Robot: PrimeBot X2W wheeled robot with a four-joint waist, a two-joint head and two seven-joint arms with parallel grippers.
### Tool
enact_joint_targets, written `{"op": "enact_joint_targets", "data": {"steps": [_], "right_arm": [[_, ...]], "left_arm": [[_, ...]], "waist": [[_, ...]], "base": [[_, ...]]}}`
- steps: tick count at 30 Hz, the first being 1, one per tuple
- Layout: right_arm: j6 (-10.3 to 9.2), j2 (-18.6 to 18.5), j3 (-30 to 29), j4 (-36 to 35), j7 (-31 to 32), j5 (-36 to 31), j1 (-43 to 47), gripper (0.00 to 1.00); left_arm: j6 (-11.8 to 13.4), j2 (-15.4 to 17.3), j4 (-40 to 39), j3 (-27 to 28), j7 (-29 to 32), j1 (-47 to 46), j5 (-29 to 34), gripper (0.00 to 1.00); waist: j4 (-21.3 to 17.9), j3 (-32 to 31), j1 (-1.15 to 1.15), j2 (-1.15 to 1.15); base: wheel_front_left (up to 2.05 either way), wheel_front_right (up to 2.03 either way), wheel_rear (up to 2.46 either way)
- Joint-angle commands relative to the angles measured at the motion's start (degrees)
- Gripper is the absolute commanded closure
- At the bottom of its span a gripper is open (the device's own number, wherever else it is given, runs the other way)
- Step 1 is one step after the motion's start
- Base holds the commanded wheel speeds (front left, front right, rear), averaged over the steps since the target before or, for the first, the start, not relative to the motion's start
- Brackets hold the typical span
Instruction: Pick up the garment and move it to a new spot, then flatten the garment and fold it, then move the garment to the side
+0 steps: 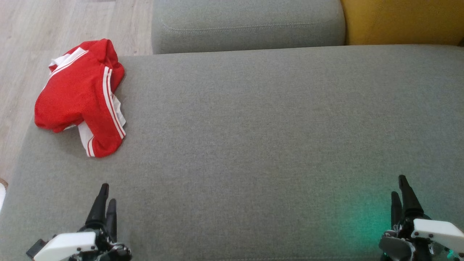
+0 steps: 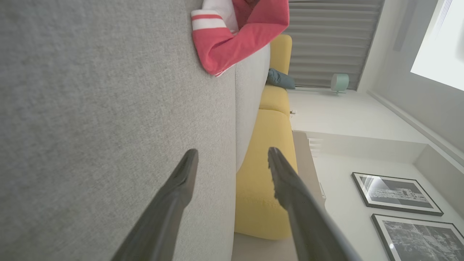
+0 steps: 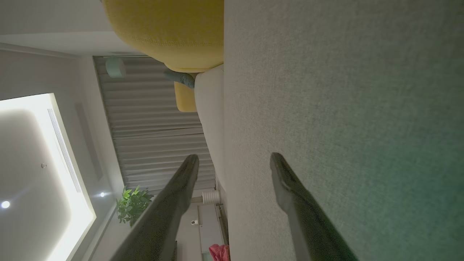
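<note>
The crumpled red garment [image 1: 81,98] lay at the far left corner of the grey cushion [image 1: 253,127], ahead of the left gripper [image 1: 108,192] and well apart from the right gripper [image 1: 398,185]. Both stood spread wide, holding nothing.

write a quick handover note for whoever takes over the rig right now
Hands: left hand open and empty at the near left of the grey seat cushion; right hand open and empty at the near right.
Things: red garment with white stripes lies crumpled at the cushion's far left edge, no hand on it.
Done: nothing yet.
Left: pick it up, move it, flatten, fold, set aside.
</note>
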Motion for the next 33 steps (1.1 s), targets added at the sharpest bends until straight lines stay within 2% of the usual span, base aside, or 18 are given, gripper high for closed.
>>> {"op": "enact_joint_targets", "data": {"steps": [1,15,33], "right_arm": [[0.05,-0.1,0.3,-2.3,-0.6,-0.9,-2.0,0.00],[0.10,-0.2,1.6,-6.0,-3.0,-10.4,-2.2,0.00],[0.16,-0.3,4.4,-10.4,-6.0,-26.0,-1.7,0.00]], "left_arm": [[0.0,0.5,-2.6,0.1,-0.7,-2.5,1.0,0.00],[0.9,0.6,-6.5,-1.6,-3.1,-2.7,8.1,0.00],[1.7,0.7,-10.1,-5.1,-6.2,-3.0,26.7,0.00]], "waist": [[0.0,0.0,0.00,0.00],[0.1,0.2,0.00,0.00],[0.5,0.4,0.00,0.00]], "base": [[0.00,0.00,0.00],[0.00,0.00,0.00],[0.00,0.00,0.00]]}}
